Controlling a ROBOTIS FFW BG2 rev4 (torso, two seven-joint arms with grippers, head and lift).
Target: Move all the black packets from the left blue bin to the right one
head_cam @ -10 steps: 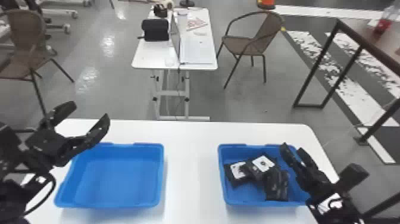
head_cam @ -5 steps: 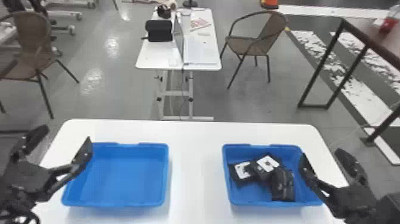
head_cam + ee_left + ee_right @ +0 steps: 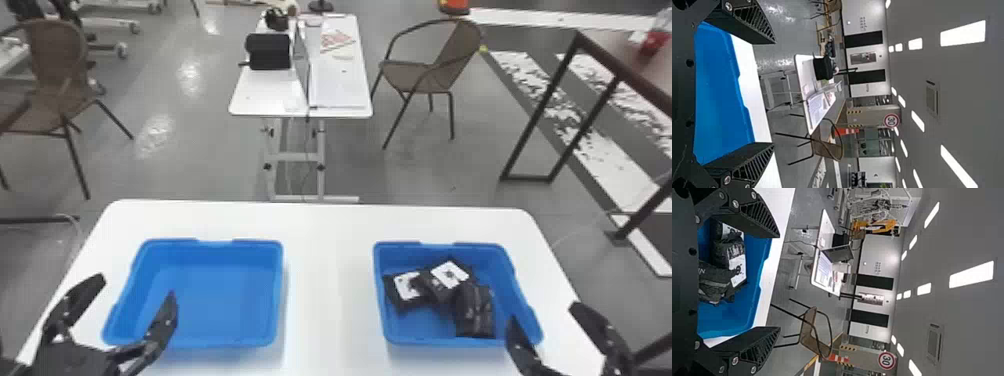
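black packets (image 3: 474,310) lie in the right blue bin (image 3: 417,327), left gripper (image 3: 138,287) and right gripper (image 3: 544,312) both spread apart.

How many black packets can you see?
3, all in the right blue bin: the left packet, label up; the middle packet, also label up, farther back; the front packet, nearest the robot. More could be hidden underneath.

"30" — round sign (image 3: 891,120) on pillar (image 3: 872,117)

2 blue bins (image 3: 280,295), 3 black packets (image 3: 474,310) visible, 1 bench (image 3: 330,280), 1 left tool (image 3: 138,285), 1 right tool (image 3: 543,312), 2 brown chairs (image 3: 431,76) in head view
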